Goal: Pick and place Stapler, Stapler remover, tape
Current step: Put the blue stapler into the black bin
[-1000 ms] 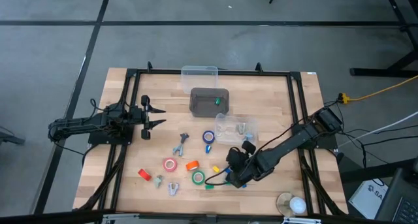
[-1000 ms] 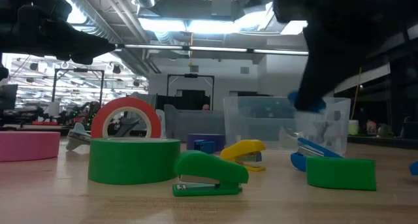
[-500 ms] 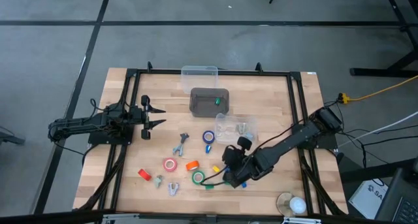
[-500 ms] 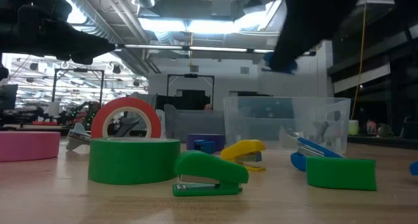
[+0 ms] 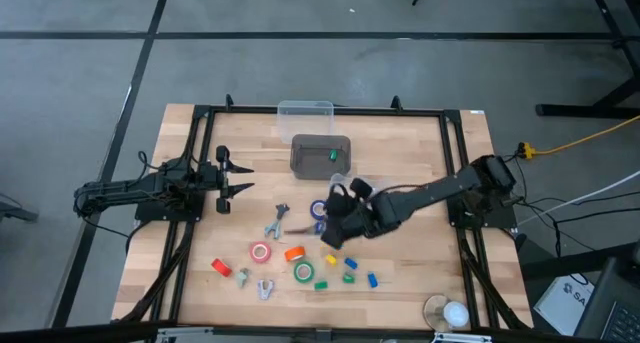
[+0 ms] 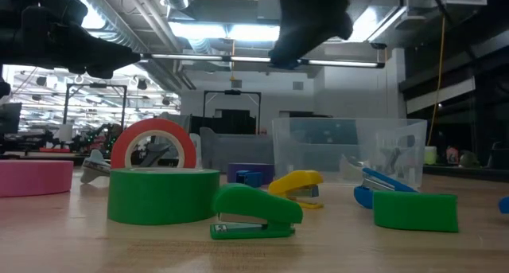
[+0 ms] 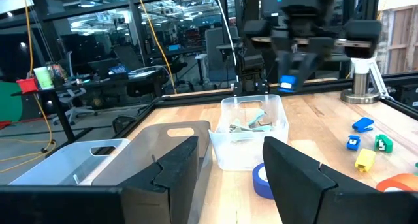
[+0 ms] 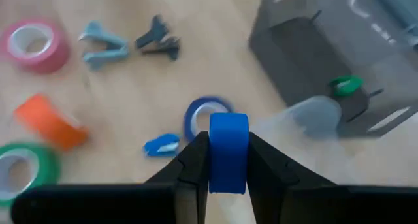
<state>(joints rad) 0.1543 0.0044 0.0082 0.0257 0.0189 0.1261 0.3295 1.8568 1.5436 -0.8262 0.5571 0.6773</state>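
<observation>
Near frame centre, the right pincer [image 8: 228, 160] pinches a small blue stapler [image 8: 228, 152] aloft, apparently to carry it toward the dark bin [image 5: 320, 153], while the left pincer [image 5: 232, 176] waits spread at left.

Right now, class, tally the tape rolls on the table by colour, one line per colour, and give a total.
Pink roll: 1
Orange-red roll, standing on edge: 1
Green roll: 1
Blue roll: 1
Total: 4
</observation>
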